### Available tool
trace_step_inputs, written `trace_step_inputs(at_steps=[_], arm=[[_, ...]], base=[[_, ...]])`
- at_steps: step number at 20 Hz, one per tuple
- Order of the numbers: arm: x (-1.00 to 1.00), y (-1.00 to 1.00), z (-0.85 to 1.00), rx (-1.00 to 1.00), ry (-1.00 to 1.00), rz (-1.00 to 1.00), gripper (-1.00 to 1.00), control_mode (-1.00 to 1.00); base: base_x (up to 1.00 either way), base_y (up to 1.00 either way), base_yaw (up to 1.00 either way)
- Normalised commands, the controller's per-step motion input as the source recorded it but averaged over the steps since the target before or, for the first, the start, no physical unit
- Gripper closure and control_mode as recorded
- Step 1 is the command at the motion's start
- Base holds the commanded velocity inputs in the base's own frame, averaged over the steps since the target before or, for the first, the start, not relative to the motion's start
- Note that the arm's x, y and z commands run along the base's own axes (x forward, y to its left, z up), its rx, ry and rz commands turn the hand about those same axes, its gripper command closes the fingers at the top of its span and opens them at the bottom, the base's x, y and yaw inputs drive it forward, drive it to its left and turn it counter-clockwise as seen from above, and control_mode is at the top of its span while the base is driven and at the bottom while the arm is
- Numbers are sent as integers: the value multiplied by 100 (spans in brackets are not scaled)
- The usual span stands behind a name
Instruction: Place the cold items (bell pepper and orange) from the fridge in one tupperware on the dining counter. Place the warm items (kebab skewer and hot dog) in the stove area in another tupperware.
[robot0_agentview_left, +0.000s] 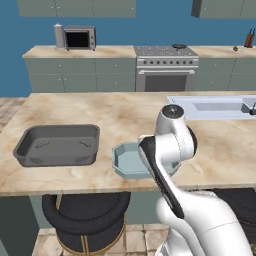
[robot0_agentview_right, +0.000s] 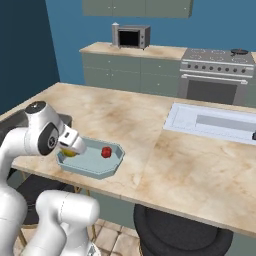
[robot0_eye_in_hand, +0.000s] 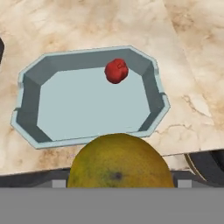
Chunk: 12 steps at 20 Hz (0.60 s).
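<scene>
Between the jaws: an orange (robot0_eye_in_hand: 117, 162) sat right at the camera, wide as the gap; the jaws stood far apart and looked clamped on it, though the tips themselves were hidden behind the fruit.
Jaws' place: the gripper (robot0_agentview_right: 71, 148) hung over the near left corner of the light tupperware (robot0_agentview_right: 114, 161), with yellow fruit peeking out under the white hand.
Key relation: the tupperware's floor (robot0_eye_in_hand: 87, 105) lay ahead of and below the orange, its long axis running across the hand view; the orange was at the near rim, not yet over the middle.
Already inside: a red pepper (robot0_eye_in_hand: 116, 71) rested on the floor by the far wall, well apart from the orange.
Step, as I judged it: carrying the second cold item in for release; a short move forward over the open floor, then down, seemed to be what remained.
Risk, as I judged it: let go this close to the rim, the round orange could roll off the surface (robot0_agentview_left: 125, 112).
Other tub: a dark tupperware (robot0_agentview_left: 57, 146) waited just beside the light one, for the warm items.
Farther off: stove (robot0_agentview_left: 165, 67) against the back wall.
</scene>
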Motion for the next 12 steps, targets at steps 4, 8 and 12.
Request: trace_step_inputs(at_steps=[4,8,12], arm=[[94,4,-34,4,4,-9,100,-100],[77,-1,-54,10,13,0,100,-100],[62,0,-85,7,19,0,100,-100]], base=[[0,0,0],[0,0,0],[0,0,0]])
